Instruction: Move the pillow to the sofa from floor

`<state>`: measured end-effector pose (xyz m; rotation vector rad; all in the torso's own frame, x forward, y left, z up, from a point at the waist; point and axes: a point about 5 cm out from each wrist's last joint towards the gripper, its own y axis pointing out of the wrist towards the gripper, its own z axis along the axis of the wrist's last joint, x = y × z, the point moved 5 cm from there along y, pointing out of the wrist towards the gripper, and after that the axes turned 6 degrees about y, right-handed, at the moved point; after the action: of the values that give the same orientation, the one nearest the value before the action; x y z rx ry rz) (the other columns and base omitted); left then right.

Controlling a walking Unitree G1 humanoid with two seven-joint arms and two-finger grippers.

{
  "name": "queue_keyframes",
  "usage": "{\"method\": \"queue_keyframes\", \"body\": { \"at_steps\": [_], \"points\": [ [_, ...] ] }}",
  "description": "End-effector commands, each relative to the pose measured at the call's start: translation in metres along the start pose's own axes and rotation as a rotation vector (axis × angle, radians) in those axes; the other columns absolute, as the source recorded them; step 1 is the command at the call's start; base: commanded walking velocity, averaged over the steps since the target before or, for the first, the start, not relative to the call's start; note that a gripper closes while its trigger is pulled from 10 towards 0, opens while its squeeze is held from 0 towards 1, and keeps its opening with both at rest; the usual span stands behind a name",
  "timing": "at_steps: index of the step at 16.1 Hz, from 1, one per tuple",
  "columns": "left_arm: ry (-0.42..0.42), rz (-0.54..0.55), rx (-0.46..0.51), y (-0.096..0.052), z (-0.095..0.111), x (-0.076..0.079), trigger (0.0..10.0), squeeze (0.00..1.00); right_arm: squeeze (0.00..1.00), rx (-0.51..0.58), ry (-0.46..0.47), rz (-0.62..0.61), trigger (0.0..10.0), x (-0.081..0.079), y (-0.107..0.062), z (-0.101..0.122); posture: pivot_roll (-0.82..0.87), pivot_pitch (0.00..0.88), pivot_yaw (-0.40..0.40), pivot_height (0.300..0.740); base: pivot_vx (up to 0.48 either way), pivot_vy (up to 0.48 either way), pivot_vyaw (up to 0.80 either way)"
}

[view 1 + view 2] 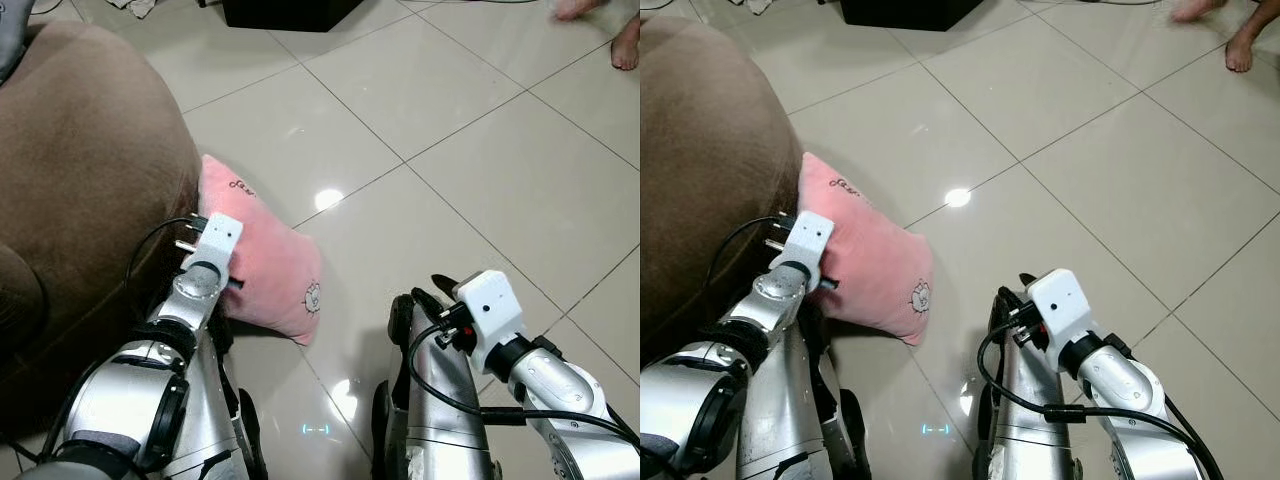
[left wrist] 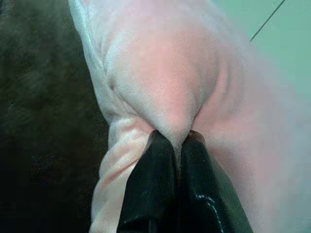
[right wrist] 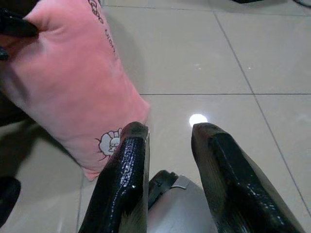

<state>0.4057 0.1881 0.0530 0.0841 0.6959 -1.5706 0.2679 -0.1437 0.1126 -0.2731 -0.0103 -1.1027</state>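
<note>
Tiled floor [image 1: 450, 180], brown sofa [image 1: 80, 200] at frame left. Pillow [image 1: 270, 260] at lower left against sofa, pinched by left gripper [image 2: 179, 145] on one small fold; could slip out when lifted. Right gripper [image 3: 167, 133] spread, idle.

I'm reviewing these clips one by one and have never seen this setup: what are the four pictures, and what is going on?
A two-armed humanoid robot. The two wide pictures come from its head, looking down; the two close ones from its wrists. On the tiled floor a pink pillow leans against a brown sofa. The left pincer is closed, pinching the pillow's fabric. The right pincer is open and holds nothing, near the pillow's corner. A person's bare feet stand at the far edge.
</note>
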Motion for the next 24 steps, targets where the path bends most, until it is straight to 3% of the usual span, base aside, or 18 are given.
{"method": "queue_keyframes", "body": {
  "at_steps": [1,4,6,10,12,13,16,22,24],
  "points": [
    [-0.046,-0.051,0.040,0.000,0.008,0.009,0.0,0.00,0.00,0.015,0.005,-0.021,10.0,0.001,-0.004,0.003,-0.12,0.175,-0.013,0.431,0.000,0.000,0.00],
    [-0.174,-0.142,0.160,-0.003,0.029,0.023,0.0,0.00,0.00,0.054,-0.014,-0.129,10.0,0.006,-0.003,0.007,-0.09,0.120,-0.013,0.431,0.000,0.000,0.00],
    [-0.283,-0.187,0.284,-0.011,0.055,0.024,0.0,0.00,0.00,0.158,0.021,-0.212,10.0,0.008,-0.005,0.022,-0.06,0.082,-0.018,0.431,0.000,0.000,0.00],
    [-0.470,-0.246,0.559,-0.049,0.121,0.004,0.0,0.00,0.00,0.219,0.165,-0.352,10.0,0.025,-0.009,0.028,-0.03,0.044,-0.042,0.446,0.000,0.000,0.00],
    [-0.484,-0.242,0.630,-0.061,0.139,-0.002,0.0,0.00,0.00,0.219,0.181,-0.380,10.0,0.028,-0.010,0.027,-0.03,0.026,-0.049,0.461,0.000,0.000,0.00],
    [-0.487,-0.230,0.657,-0.066,0.148,-0.003,10.0,0.00,0.00,0.226,0.178,-0.395,10.0,0.030,-0.010,0.029,-0.03,0.015,-0.052,0.471,0.000,0.000,0.00],
    [-0.404,-0.251,0.687,-0.078,0.156,0.010,10.0,0.00,0.00,0.253,0.194,-0.443,10.0,0.040,-0.013,0.036,-0.02,0.000,-0.061,0.501,0.000,0.000,0.00],
    [-0.209,-0.195,0.650,-0.086,0.129,0.017,10.0,0.00,0.00,0.279,0.198,-0.485,10.0,0.049,-0.014,0.045,0.00,0.027,-0.045,0.556,0.000,0.000,0.00],
    [-0.193,-0.186,0.664,-0.088,0.129,0.019,10.0,0.00,0.00,0.282,0.196,-0.486,10.0,0.047,-0.015,0.047,-0.01,0.023,-0.043,0.571,0.000,0.000,0.00]
  ]
}}
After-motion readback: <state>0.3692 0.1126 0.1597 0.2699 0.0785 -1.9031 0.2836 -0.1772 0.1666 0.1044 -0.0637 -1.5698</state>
